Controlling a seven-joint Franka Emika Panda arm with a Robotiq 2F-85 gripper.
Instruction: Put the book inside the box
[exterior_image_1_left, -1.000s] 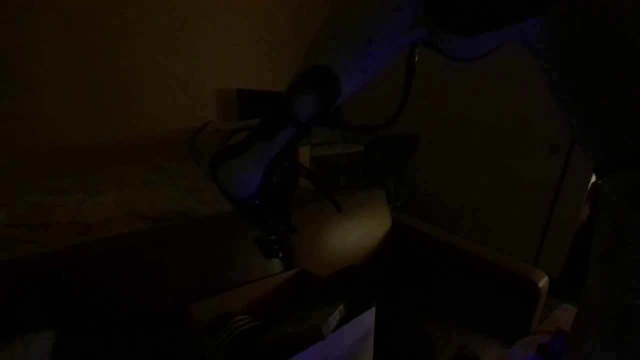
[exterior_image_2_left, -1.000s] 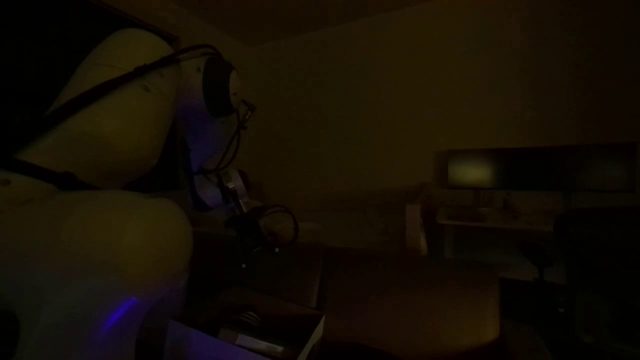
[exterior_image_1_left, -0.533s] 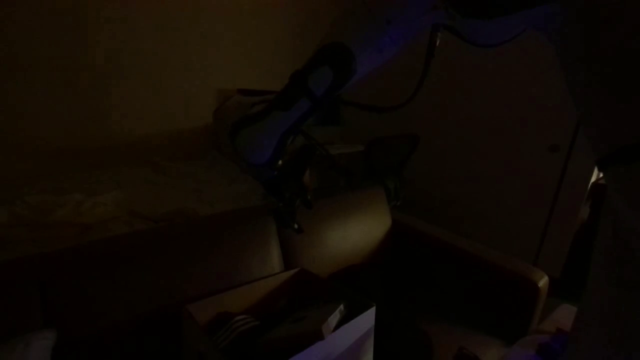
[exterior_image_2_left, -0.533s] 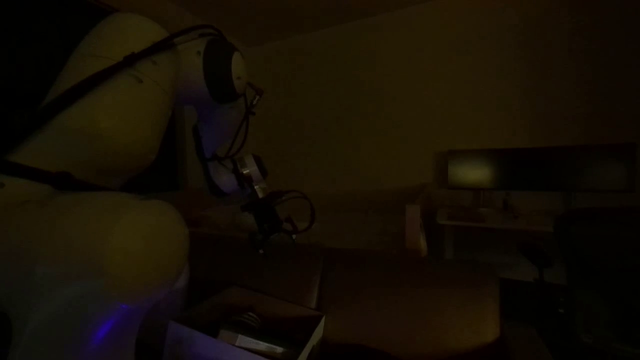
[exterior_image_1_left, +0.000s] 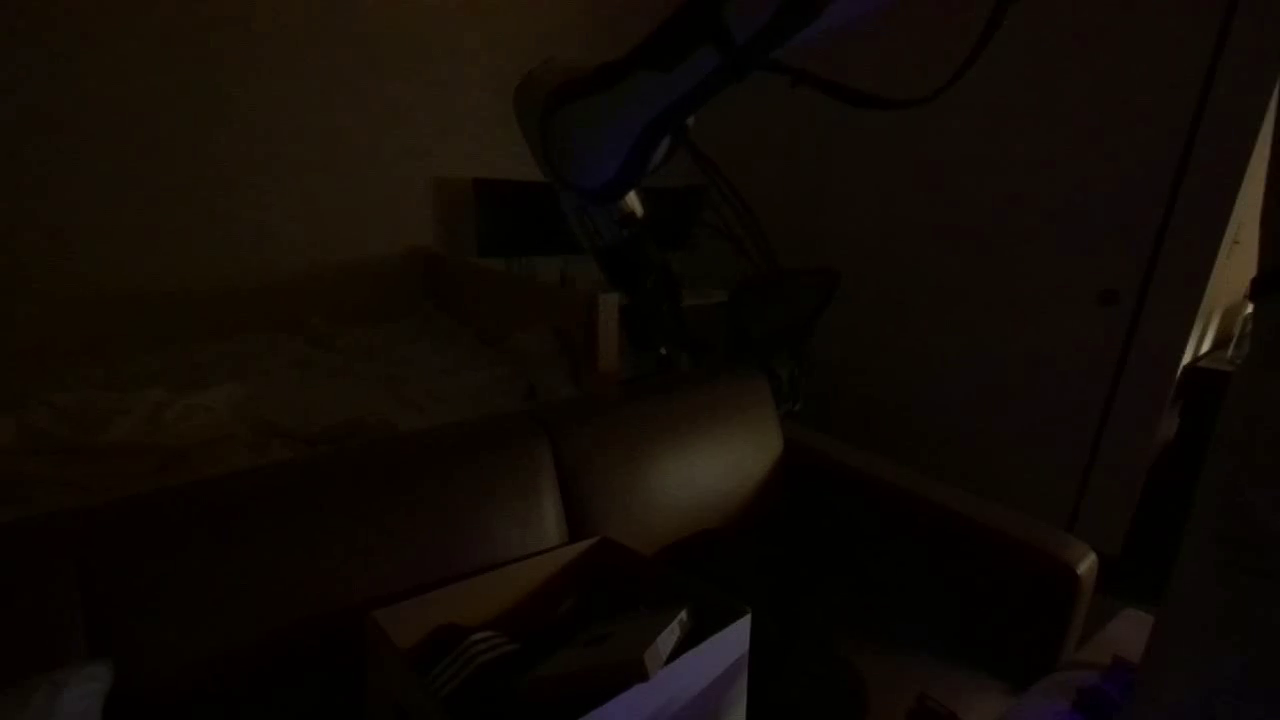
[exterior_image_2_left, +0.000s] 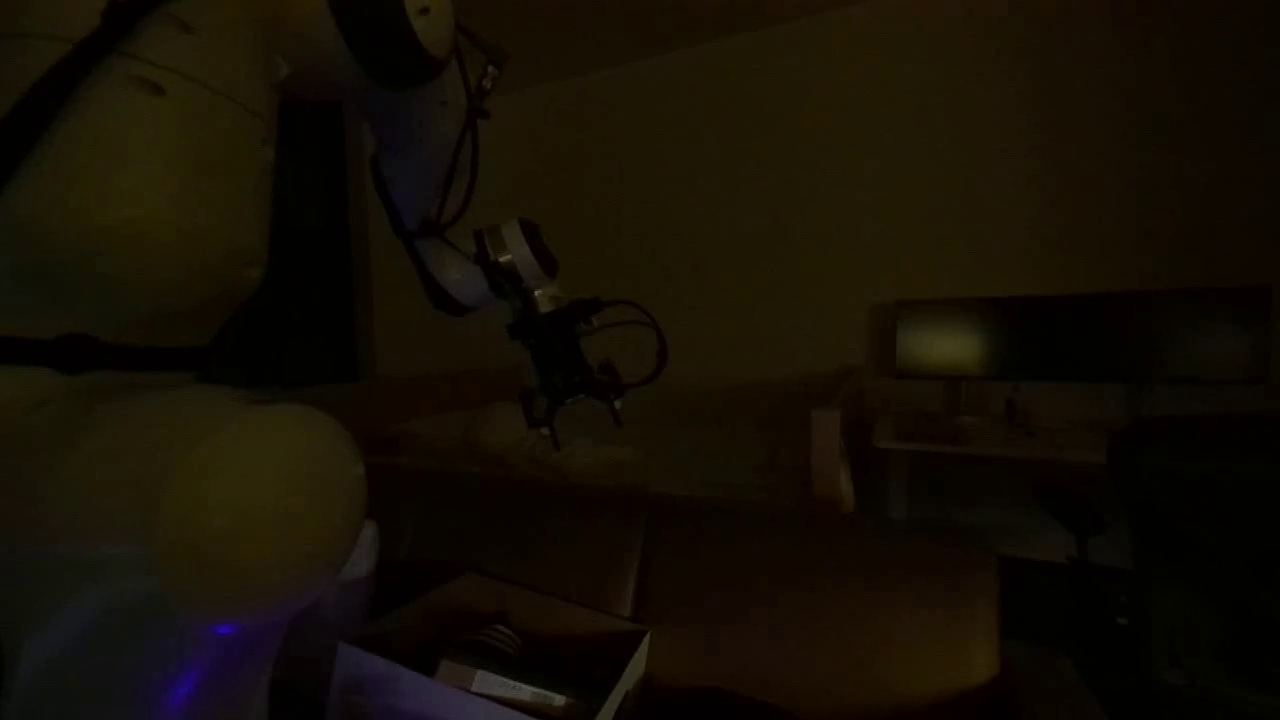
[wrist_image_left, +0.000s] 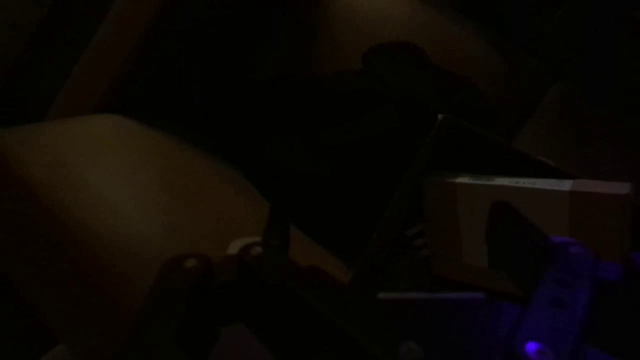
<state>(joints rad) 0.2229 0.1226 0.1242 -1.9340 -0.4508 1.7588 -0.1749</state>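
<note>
Box (exterior_image_2_left: 400, 685), one; large, cardboard, open at the top; stood low in both exterior views, before the back of a brown sofa (exterior_image_2_left: 820, 600); what bore it was too dark to tell. Book (exterior_image_2_left: 520, 690), one; lay inside the box, within its walls; carried a pale label along one edge, the lettering too small to read; in the wrist view its broad face showed a pale band between brown ends; whether it lay flat or tilted could not be told. Striped item (exterior_image_2_left: 492, 640), one; dark, with pale curved bands; lay inside the box beside the book, contact between the two unclear. Gripper (exterior_image_2_left: 587, 434), one, black; hung above the box and well apart from it; its fingers (exterior_image_2_left: 553, 432) pointed downward and stood spread from each other; in the wrist view one finger crossed in front of the book's face. Robot arm (exterior_image_2_left: 190, 190), one, pale; extended from the left edge in an exterior view. Screen (exterior_image_2_left: 1090, 335), wide, mostly dark, a dull glow on its left part; stood on a desk (exterior_image_2_left: 985, 447) beyond the sofa.
</note>
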